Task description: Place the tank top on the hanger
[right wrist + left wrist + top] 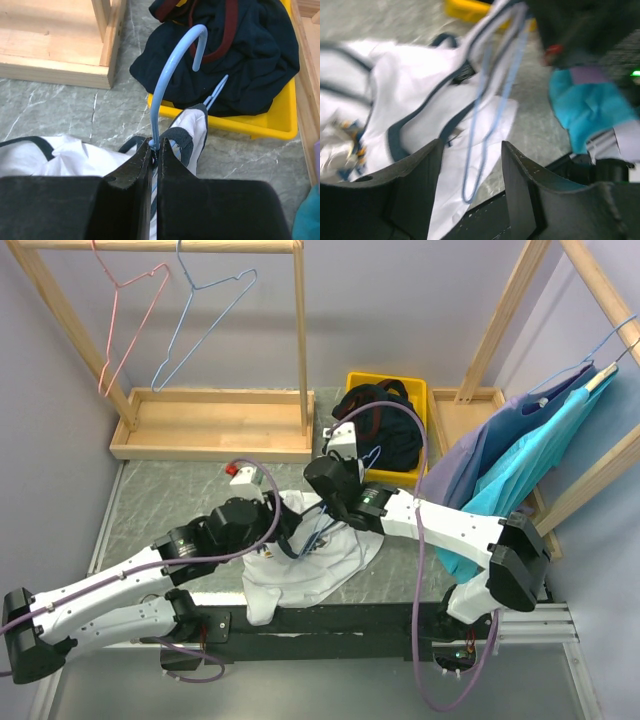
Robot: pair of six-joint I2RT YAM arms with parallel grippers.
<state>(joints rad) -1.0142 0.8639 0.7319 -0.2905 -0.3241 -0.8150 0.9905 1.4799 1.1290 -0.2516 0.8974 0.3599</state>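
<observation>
Right gripper [154, 159] was clamped on thin light-blue wire hanger [167, 75]; left gripper [470, 165] held open. White navy-trimmed tank top [310, 565] half-threaded; second strap, toward seven o'clock, judged next.

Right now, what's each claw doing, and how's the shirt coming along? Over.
Right claw shut on the blue hanger at its neck. Left claw open, empty, over the tank top. One strap looped on the hanger, rest on the table. Nothing blocking.

A grey marbled worktop [170, 510] is enclosed by pale lavender walls [400, 300]. A wooden garment rack [215, 425] stands at the far left corner. A second wooden rack [600, 475] occupies the right edge. Lighting is even.
</observation>
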